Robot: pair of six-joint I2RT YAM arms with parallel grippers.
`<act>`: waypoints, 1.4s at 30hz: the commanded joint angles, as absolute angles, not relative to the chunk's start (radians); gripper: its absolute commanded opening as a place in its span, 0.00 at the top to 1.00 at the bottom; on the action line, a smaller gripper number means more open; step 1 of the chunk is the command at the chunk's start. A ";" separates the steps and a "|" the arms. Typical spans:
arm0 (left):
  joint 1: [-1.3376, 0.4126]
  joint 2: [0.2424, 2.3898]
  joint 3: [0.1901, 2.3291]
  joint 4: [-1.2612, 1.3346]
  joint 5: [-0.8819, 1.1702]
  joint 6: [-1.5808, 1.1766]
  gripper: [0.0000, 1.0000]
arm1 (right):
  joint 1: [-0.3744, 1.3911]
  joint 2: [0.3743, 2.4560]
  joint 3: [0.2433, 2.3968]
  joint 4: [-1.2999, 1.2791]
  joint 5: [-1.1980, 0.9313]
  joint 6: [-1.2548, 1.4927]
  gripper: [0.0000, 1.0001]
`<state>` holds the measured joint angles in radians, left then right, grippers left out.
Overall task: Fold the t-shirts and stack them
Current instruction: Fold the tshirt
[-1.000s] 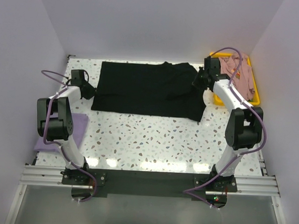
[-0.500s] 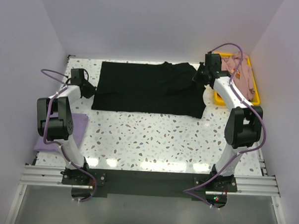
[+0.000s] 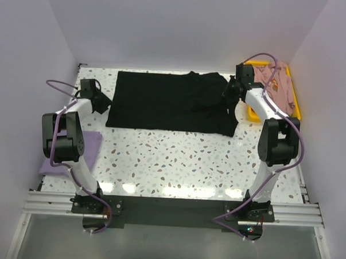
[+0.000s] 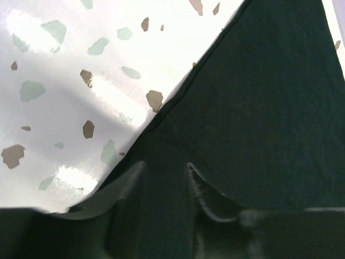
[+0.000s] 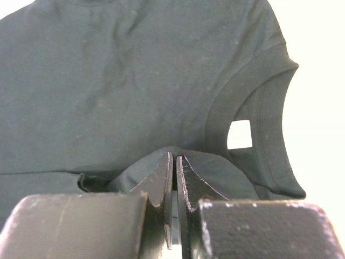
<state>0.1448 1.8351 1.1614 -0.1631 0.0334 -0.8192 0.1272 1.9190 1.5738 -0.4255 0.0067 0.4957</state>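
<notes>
The black t-shirt (image 3: 168, 100) lies spread across the back of the table. My left gripper (image 3: 103, 104) is at its left edge. In the left wrist view its fingertips (image 4: 137, 171) stand a narrow gap apart, and the black t-shirt (image 4: 259, 97) fills that gap. My right gripper (image 3: 231, 91) is over the shirt's right end, shut on a raised fold of the black t-shirt (image 5: 108, 81), with the white tabletop showing through a small opening just beyond it. The lavender t-shirt (image 3: 89, 144) lies folded at the left, partly behind the left arm. The dusty-pink t-shirt (image 3: 281, 88) lies bunched in the bin.
The yellow plastic bin (image 3: 297, 109) stands at the back right corner, close beside my right arm. The speckled tabletop (image 3: 177, 158) runs from the shirt's near edge to the arm bases. Walls close in the back and both sides.
My right gripper has moved a little toward the back with its pinch of black cloth. The left gripper has shifted slightly back and left. The shirt's outline is almost unchanged.
</notes>
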 commanded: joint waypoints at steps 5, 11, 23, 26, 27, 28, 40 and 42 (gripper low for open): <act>0.155 1.780 1.134 -0.084 0.058 -0.807 0.48 | 0.112 1.980 1.646 -0.400 0.002 0.463 1.00; 0.146 1.698 1.034 -0.081 0.040 -0.824 0.47 | 0.110 2.060 1.736 -0.449 0.003 0.454 0.98; 0.118 1.617 0.922 -0.121 0.003 -0.847 0.46 | 0.110 2.018 1.757 -0.558 0.038 0.430 0.41; 0.117 1.566 0.901 -0.155 -0.052 -0.861 0.46 | 0.104 1.918 1.660 -0.575 0.080 0.446 0.42; 0.118 1.539 0.881 -0.173 -0.063 -0.868 0.46 | 0.101 1.881 1.619 -0.566 0.083 0.454 0.42; 0.118 1.523 0.870 -0.175 -0.083 -0.868 0.46 | 0.089 1.846 1.524 -0.555 0.083 0.457 0.43; 0.117 1.548 0.845 -0.180 -0.075 -0.834 0.51 | 0.015 1.540 0.974 -0.335 0.012 0.552 0.49; 0.115 1.558 0.839 -0.154 -0.054 -0.836 0.51 | 0.015 1.554 0.956 -0.292 0.002 0.568 0.50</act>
<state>0.1207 1.5398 0.8520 -0.1947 -0.0635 -0.8501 0.0105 1.5650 0.9821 -0.4057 0.0341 0.5266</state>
